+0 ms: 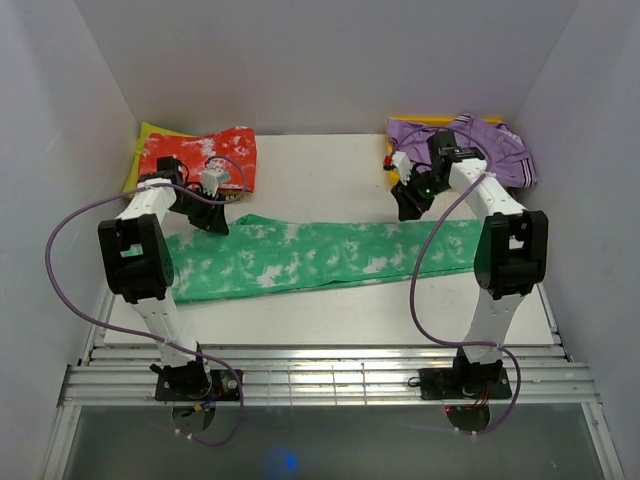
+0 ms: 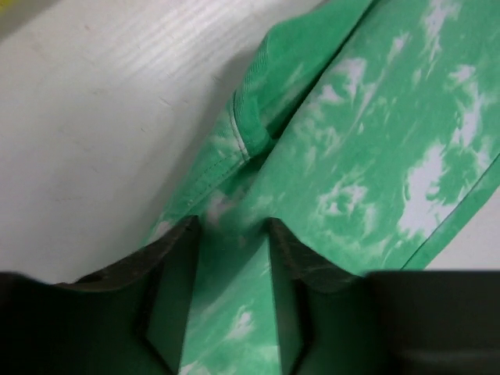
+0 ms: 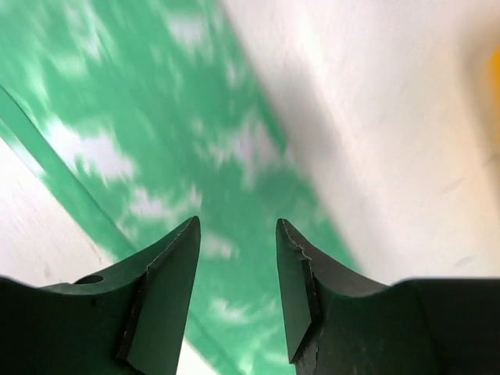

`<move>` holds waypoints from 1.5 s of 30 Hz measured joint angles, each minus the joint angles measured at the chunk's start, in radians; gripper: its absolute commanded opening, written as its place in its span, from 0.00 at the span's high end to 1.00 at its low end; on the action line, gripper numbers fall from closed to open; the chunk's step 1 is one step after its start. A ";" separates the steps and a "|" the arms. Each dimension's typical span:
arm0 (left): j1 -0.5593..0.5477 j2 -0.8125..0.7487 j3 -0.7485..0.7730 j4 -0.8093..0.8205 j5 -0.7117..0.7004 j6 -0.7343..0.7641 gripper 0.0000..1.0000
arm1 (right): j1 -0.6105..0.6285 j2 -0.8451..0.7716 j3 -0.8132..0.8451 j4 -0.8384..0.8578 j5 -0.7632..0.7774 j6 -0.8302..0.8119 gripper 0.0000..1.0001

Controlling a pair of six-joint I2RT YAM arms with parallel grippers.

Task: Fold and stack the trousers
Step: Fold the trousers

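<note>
The trousers (image 1: 320, 255) lie flat in a long band across the middle of the table (image 1: 320, 170), from 9 to 3 o'clock. The left gripper (image 1: 212, 222) is down on their far edge at the 9 o'clock end, fingers (image 2: 285, 258) spread with green cloth filling the gap. The right gripper (image 1: 408, 208) hangs above the far edge near the 3 o'clock end, jaws apart, holding nothing. A red garment (image 1: 230, 145) sits at 11 o'clock and a purple one (image 1: 490, 145) at 1.
</note>
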 measured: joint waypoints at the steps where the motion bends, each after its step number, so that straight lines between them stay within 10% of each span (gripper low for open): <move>1: 0.001 0.000 -0.015 -0.009 0.005 0.008 0.58 | 0.017 0.010 0.061 -0.005 -0.034 0.016 0.50; 8: 0.007 -0.019 -0.081 -0.025 0.048 0.101 1.00 | 0.127 0.108 0.331 0.041 -0.244 0.245 0.58; 21: -0.007 -0.578 -0.596 0.224 0.050 0.304 1.00 | 0.351 0.276 0.283 0.570 -0.406 1.024 0.48; 31: -0.028 -0.851 -0.943 0.499 -0.010 0.442 0.93 | 0.600 0.370 0.285 0.737 -0.422 1.180 0.73; 45: -0.039 -1.038 -1.132 0.587 -0.029 0.628 0.70 | 0.679 0.412 0.266 0.827 -0.372 1.327 0.42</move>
